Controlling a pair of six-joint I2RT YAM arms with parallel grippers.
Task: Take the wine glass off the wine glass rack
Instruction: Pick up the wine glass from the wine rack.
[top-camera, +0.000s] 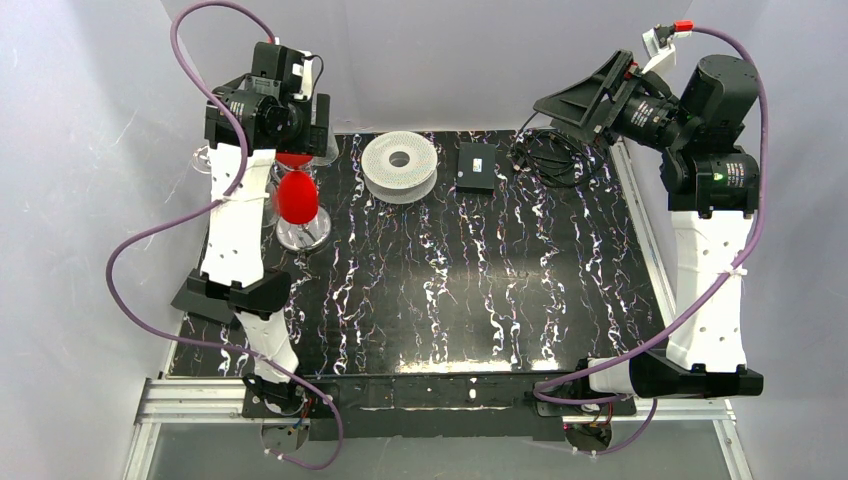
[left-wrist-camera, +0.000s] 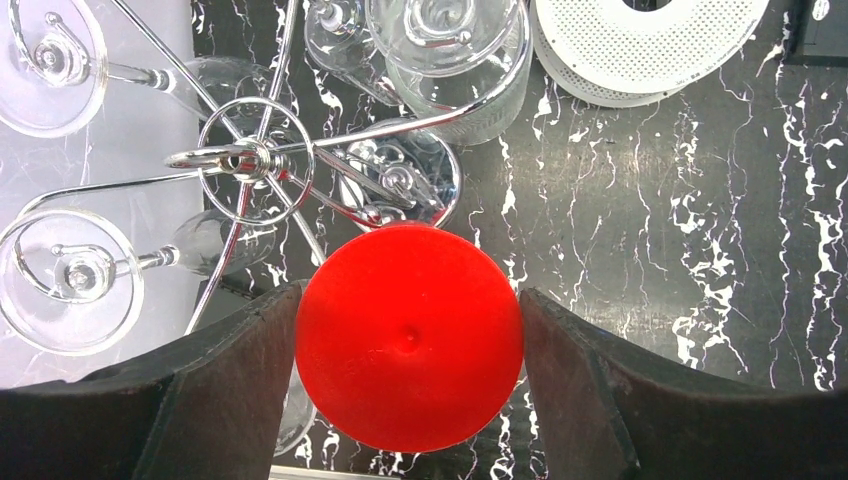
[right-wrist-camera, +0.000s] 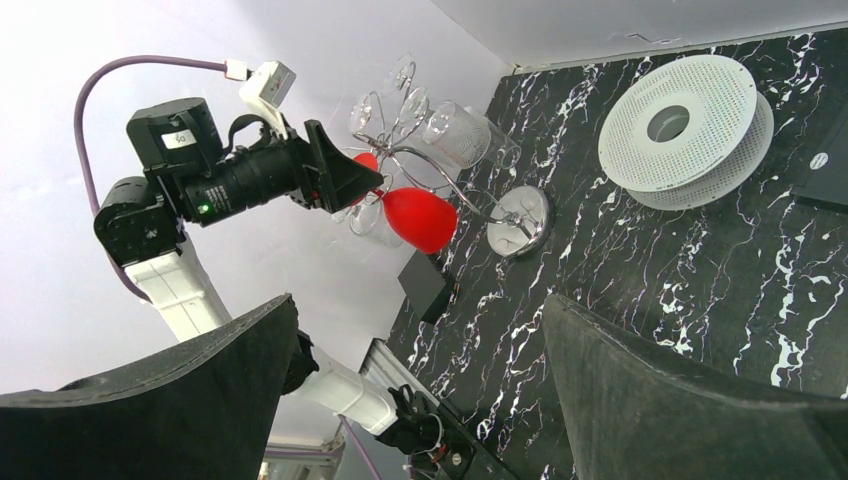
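A red wine glass (top-camera: 297, 197) hangs bowl down under my left gripper (left-wrist-camera: 410, 330). Its round red foot (left-wrist-camera: 410, 335) fills the gap between the two dark fingers, which are shut against its rim on both sides. The wine glass rack (left-wrist-camera: 250, 160), a silver wire tree, stands just beyond on its chrome disc base (top-camera: 303, 235). Clear glasses (left-wrist-camera: 70, 280) still hang from its curved arms. The red foot hides the stem, so I cannot tell whether it sits in a rack arm. My right gripper (right-wrist-camera: 420, 310) is open and empty, raised at the back right.
A white ribbed spool (top-camera: 399, 165) lies at the back middle of the black marbled table, with a small black box (top-camera: 476, 165) and a coil of black cable (top-camera: 545, 155) to its right. White walls close in the left and back sides.
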